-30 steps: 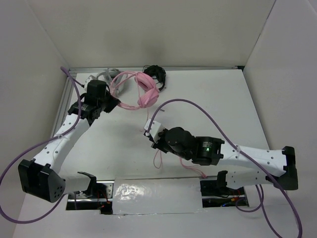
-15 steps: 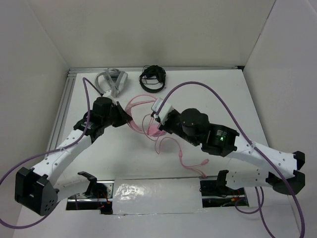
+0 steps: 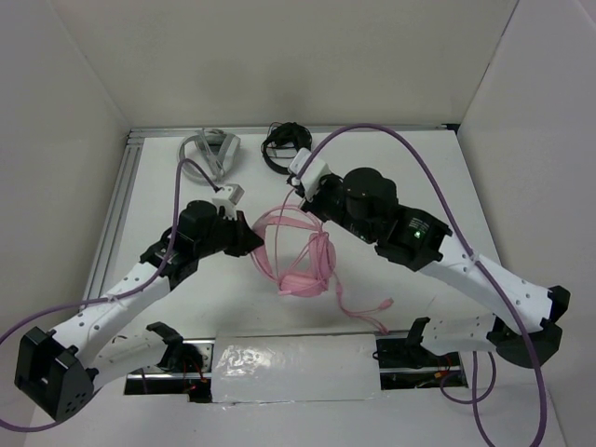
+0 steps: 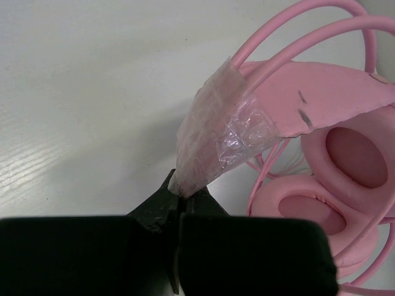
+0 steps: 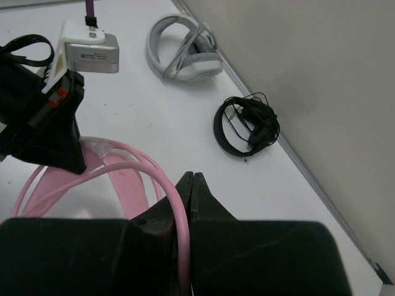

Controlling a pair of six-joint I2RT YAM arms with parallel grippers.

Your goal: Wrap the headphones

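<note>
The pink headphones sit mid-table between both grippers, earcups together, the headband arching toward the back. A clear plastic film is stuck on the headband. My left gripper is shut on the film's narrow end, left of the earcups. My right gripper is shut at the top of the headband. One thin pink headband tube lies across its left finger, outside the closed jaws. The pink cable trails loose toward the front right.
Grey headphones and black headphones lie at the back edge. White walls close in the left, back and right sides. A shiny film-covered panel lies at the front between the arm bases.
The left gripper has brought the pink headphones from the back of the table to the middle. The right gripper has swung from the front centre back to the headband. The cable now trails front right.
</note>
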